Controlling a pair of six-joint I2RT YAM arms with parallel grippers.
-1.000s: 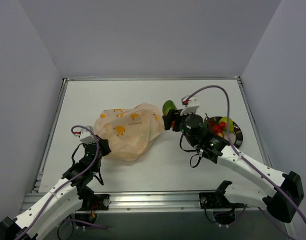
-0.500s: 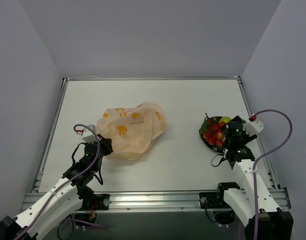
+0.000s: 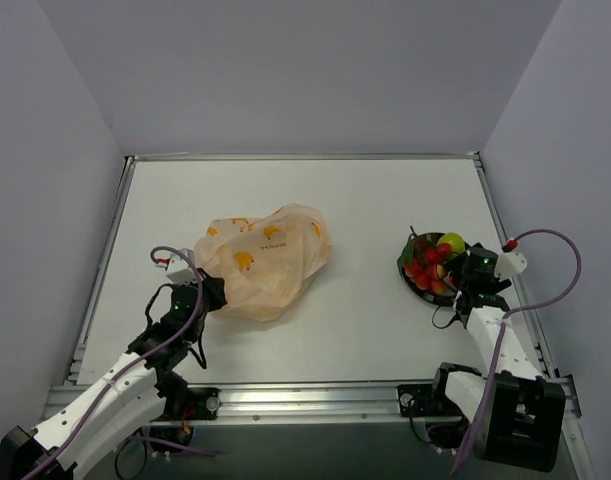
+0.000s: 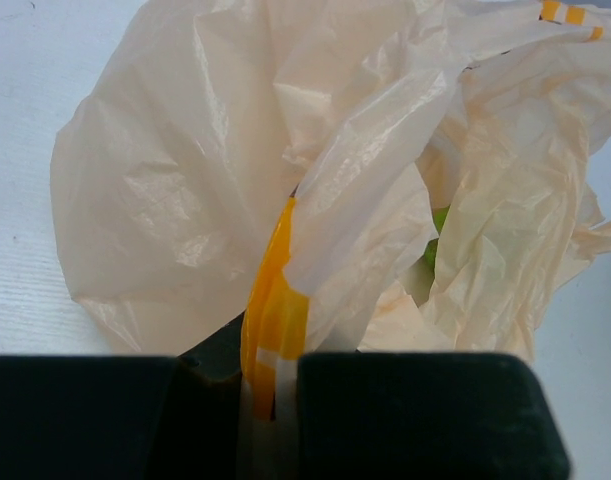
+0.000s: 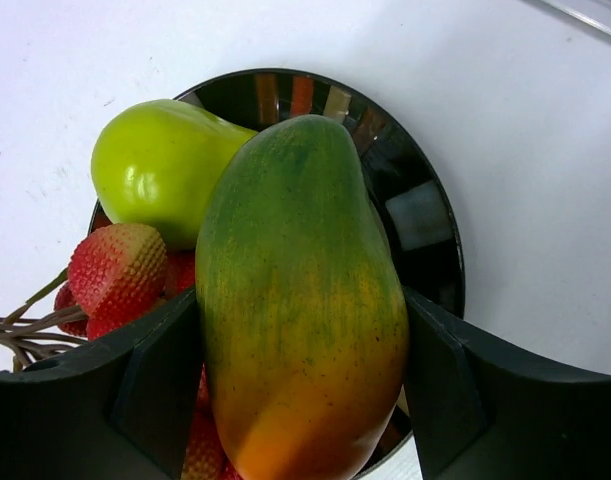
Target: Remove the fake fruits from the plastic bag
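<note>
The peach-orange plastic bag (image 3: 265,262) lies crumpled left of centre. My left gripper (image 3: 207,293) is shut on its near-left edge; the left wrist view shows an orange-striped fold of the bag (image 4: 235,180) pinched between my left gripper's (image 4: 275,400) jaws. A bit of green fruit (image 4: 437,225) shows through a gap in the bag. My right gripper (image 5: 300,390) is shut on a green-orange mango (image 5: 300,300) over the dark plate (image 5: 425,210). A yellow-green pear (image 5: 155,165) and red strawberries (image 5: 115,270) lie on that plate. The top view shows my right gripper (image 3: 463,275) at the plate's (image 3: 405,268) right side.
The table's raised metal rim runs close to the plate on the right (image 3: 505,250). White table surface lies between the bag and the plate.
My right arm has carried the mango from beside the bag's right end over to the plate and folded back to the right. The left gripper keeps its hold on the bag.
</note>
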